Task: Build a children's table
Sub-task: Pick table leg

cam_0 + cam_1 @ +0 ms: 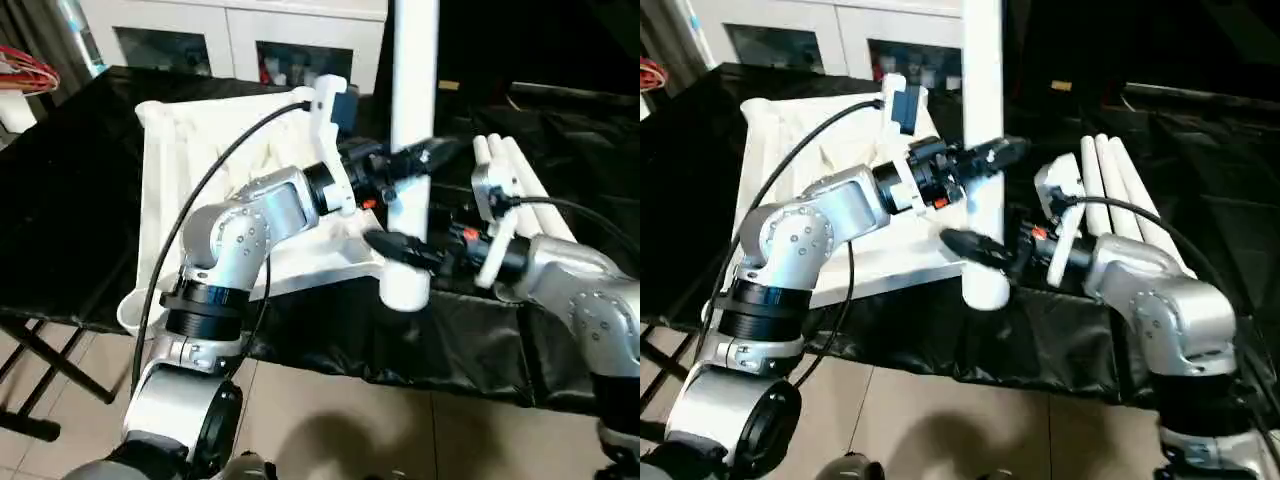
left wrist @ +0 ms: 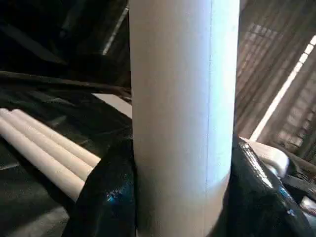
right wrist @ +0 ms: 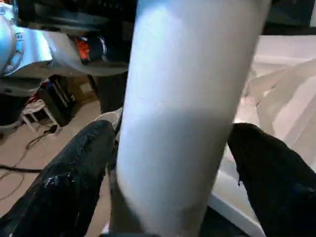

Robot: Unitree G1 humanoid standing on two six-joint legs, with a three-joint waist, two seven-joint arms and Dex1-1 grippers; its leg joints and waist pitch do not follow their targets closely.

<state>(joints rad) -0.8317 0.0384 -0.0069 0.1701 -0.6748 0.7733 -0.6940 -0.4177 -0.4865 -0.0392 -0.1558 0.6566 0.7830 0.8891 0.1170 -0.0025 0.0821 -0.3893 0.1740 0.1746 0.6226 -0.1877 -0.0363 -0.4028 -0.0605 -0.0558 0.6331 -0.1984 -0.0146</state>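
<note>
My left jaws (image 1: 418, 160) pinch the upright white table leg (image 1: 413, 90) at the near corner of the upside-down table top (image 1: 170, 170), while my right jaws (image 1: 400, 250) stand spread around its base.

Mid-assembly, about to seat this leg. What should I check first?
1. Left pincer shut on the leg: ok.
2. Right pincer at the leg's lower part, grip: not ok; the jaws are still open around it.
3. Leg upright: ok.
4. Leg end in a corner socket: not ok; the end hangs free beside the near corner of the top.
5. Target socket in sight: cannot tell; arms and leg cover that corner.
6. Spare legs out of the way: ok, lying together on the black cloth beyond the right arm.
</note>
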